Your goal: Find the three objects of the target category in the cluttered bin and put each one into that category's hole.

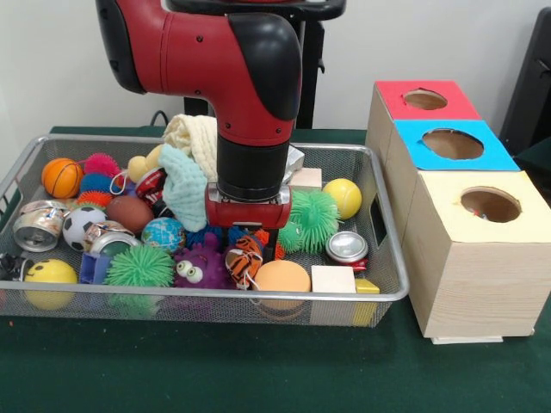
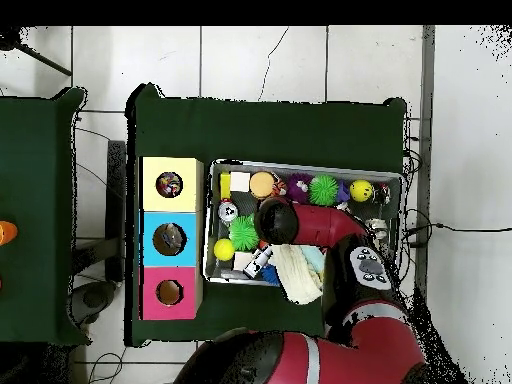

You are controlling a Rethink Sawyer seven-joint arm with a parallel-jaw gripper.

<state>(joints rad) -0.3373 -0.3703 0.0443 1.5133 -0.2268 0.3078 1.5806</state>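
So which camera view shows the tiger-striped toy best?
The front view. There the tiger-striped toy lies in the wire mesh bin just below the arm's wrist, with its orange and black stripes and a white string plain to see. In the overhead view the toy is only a small orange and black patch beside the purple toy.

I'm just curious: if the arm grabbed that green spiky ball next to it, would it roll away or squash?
The green spiky ball looks soft, so it would probably squash and feel light. Its spikes, and the yellow ball and can crowding it, should stop it rolling far.
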